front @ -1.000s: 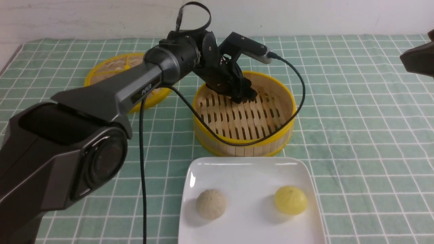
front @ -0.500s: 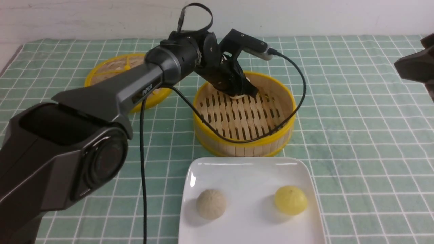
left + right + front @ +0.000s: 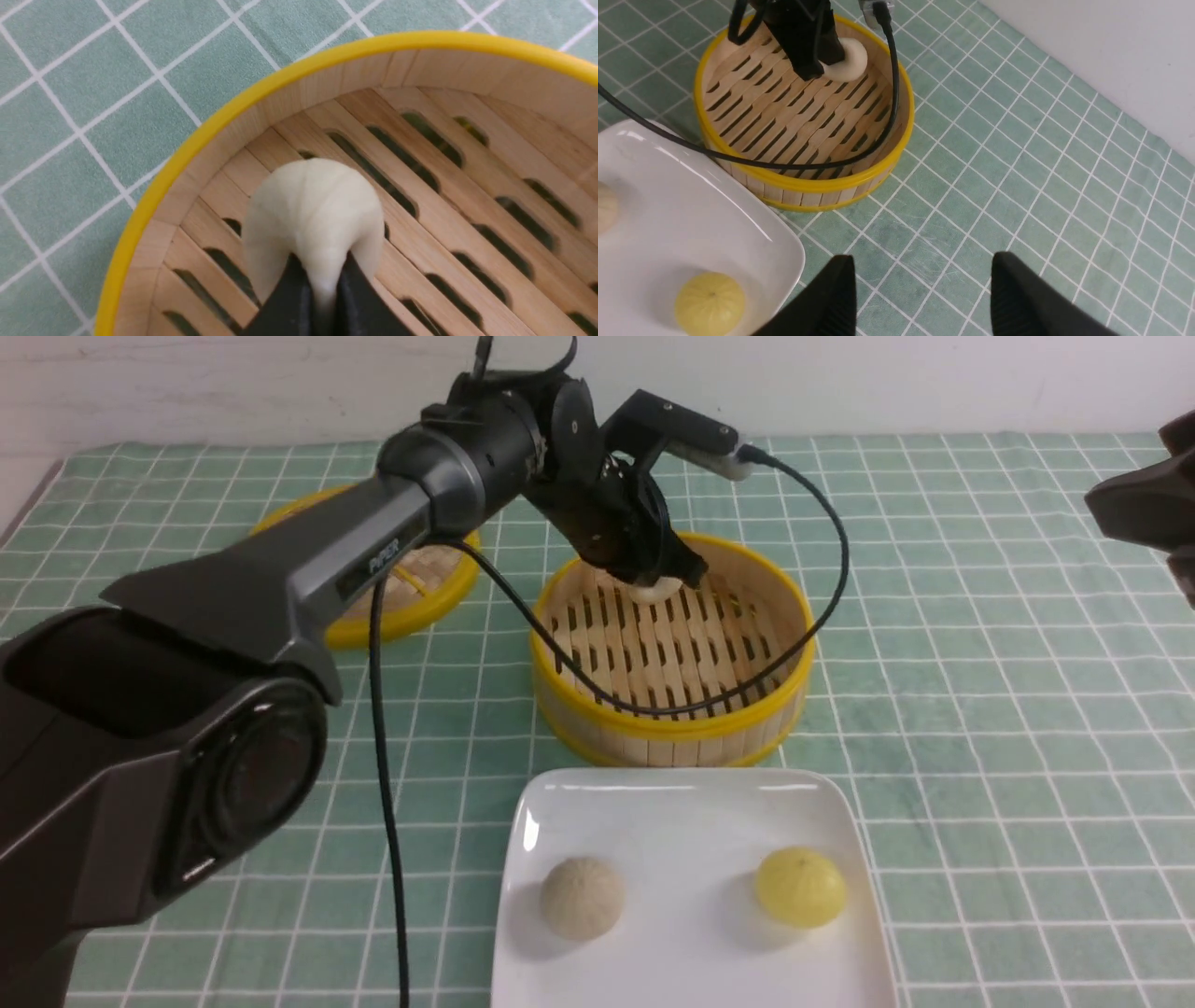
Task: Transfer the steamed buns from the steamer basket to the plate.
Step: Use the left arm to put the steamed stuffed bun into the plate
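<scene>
A pale bun (image 3: 313, 210) is pinched between the closed fingers of the left end effector (image 3: 322, 298), inside the steamer basket (image 3: 672, 723) and close to its far wall. Whether the bun is clear of the basket's floor cannot be told. Two buns are already set on the white plate (image 3: 681, 803), which lies just in front of the basket: a beige bun (image 3: 581, 896) on the left and a yellow bun (image 3: 800, 887) on the right, well apart. The right end effector (image 3: 922, 289) is held open and empty above the green checked tabletop (image 3: 980, 663), to the right of the basket.

The step in hand is judged to be the pick-up of the last bun. Next, the bun would need to be raised above the basket's rim, carried to the plate and lowered onto a bare spot, with a grip gentle enough that the soft dough is not crushed.
</scene>
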{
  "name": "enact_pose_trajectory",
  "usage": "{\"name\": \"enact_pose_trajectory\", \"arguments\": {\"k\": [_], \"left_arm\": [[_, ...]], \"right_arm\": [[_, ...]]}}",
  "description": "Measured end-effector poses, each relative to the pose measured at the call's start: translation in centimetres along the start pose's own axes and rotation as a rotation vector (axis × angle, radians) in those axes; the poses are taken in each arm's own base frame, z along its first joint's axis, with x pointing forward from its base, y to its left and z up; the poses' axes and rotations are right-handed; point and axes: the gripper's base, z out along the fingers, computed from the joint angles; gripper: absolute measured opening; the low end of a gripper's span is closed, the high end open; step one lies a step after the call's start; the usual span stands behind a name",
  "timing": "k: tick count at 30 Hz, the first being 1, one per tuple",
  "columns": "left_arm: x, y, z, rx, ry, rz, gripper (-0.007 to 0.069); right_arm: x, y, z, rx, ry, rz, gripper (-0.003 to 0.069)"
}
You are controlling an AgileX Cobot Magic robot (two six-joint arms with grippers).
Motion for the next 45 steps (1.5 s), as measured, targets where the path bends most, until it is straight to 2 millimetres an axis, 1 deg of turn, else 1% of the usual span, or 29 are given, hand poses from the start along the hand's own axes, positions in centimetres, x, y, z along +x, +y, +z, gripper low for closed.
{"name": "enact_pose_trajectory", "arguments": {"k": [1,3,4,5,7,8,11,13,14,15,16,17,19,21,23,26,28,29,32,33,35,36,39,42,43,44,45], "left_arm": [[-0.8,-0.2,-2.3,0.004,-0.005,0.006,0.0029],[-1.7,-0.4,-4.7,0.006,-0.018,0.013,0.0029],[-1.8,-0.4,-5.0,0.006,-0.019,0.013,0.0029],[-2.4,-0.6,-7.1,0.007,-0.033,0.020,0.0029],[-3.1,-0.8,-9.9,0.006,-0.051,0.028,0.0029],[-3.6,-1.0,-12.2,0.004,-0.073,0.032,0.0029],[-4.1,-1.6,-16.6,0.006,-0.100,0.014,0.0029],[-4.1,-1.9,-19.0,0.012,-0.098,-0.010,0.0029],[-4.0,-2.1,-20.6,0.017,-0.089,-0.024,0.0029],[-4.0,-2.2,-21.1,0.017,-0.092,-0.029,0.0029],[-3.7,-2.5,-22.6,0.024,-0.073,-0.043,0.0029],[-3.5,-2.7,-23.5,0.030,-0.058,-0.047,0.0029],[-3.3,-3.0,-24.6,0.047,-0.053,-0.057,0.0029],[-3.4,-3.4,-25.2,0.077,-0.068,-0.084,0.0029],[-3.3,-3.8,-25.3,0.124,-0.070,-0.122,0.0029],[-2.9,-4.4,-24.8,0.184,-0.051,-0.158,0.0030],[-2.0,-5.0,-23.2,0.214,0.012,-0.167,0.0029],[-1.7,-5.3,-22.7,0.210,0.033,-0.161,0.0029],[0.0,-6.4,-20.4,0.173,0.143,-0.112,0.0029],[0.2,-6.5,-20.1,0.164,0.158,-0.106,0.0029],[1.9,-7.7,-18.2,0.122,0.257,-0.038,0.0029],[2.6,-8.1,-17.6,0.113,0.288,-0.022,0.0029],[4.1,-8.7,-15.6,0.094,0.332,0.009,0.0029],[5.5,-9.0,-13.7,0.103,0.357,0.003,0.0029],[6.1,-9.1,-12.7,0.110,0.373,-0.002,0.0029],[6.4,-9.2,-12.4,0.114,0.383,-0.003,0.0029],[7.3,-9.3,-11.2,0.129,0.407,-0.003,0.0029]], "right_arm": [[0.0,0.0,0.0,0.001,-0.002,0.000,0.0400],[0.0,0.0,0.0,0.003,-0.004,-0.002,0.0400],[0.0,0.0,0.0,0.004,-0.004,-0.003,0.0400],[0.0,0.0,0.0,0.005,-0.005,-0.003,0.0400],[0.0,-0.1,-0.2,0.006,-0.010,-0.003,0.0400],[-0.1,0.0,-0.4,0.004,-0.018,0.000,0.0400],[-0.1,0.0,-1.2,0.003,-0.043,0.008,0.0400],[-0.1,0.0,-2.0,0.009,-0.067,0.009,0.0400],[0.0,-0.1,-2.5,0.013,-0.081,0.010,0.0400],[0.0,-0.1,-2.6,0.014,-0.084,0.010,0.0400],[0.1,-0.1,-3.3,0.018,-0.102,0.012,0.0400],[0.1,-0.1,-3.8,0.020,-0.115,0.014,0.0400],[0.2,-0.1,-4.6,0.020,-0.137,0.020,0.0400],[0.2,0.0,-5.2,0.013,-0.154,0.029,0.0400],[0.4,0.2,-5.6,-0.003,-0.157,0.041,0.0400],[0.7,0.4,-5.9,-0.022,-0.144,0.051,0.0400],[1.0,0.5,-6.2,-0.033,-0.122,0.053,0.0400],[1.1,0.5,-6.2,-0.036,-0.114,0.053,0.0400],[1.3,0.6,-6.6,-0.040,-0.111,0.054,0.0400],[1.3,0.6,-6.7,-0.040,-0.113,0.055,0.0400],[1.4,0.6,-7.0,-0.040,-0.120,0.056,0.0400],[1.4,0.6,-7.1,-0.040,-0.121,0.056,0.0400],[1.5,0.7,-7.3,-0.041,-0.117,0.056,0.0400],[1.6,0.7,-7.3,-0.043,-0.113,0.056,0.0400],[1.6,0.7,-7.3,-0.045,-0.109,0.056,0.0400],[1.6,0.7,-7.3,-0.045,-0.109,0.056,0.0400],[1.7,0.7,-7.3,-0.048,-0.104,0.057,0.0400]]}}
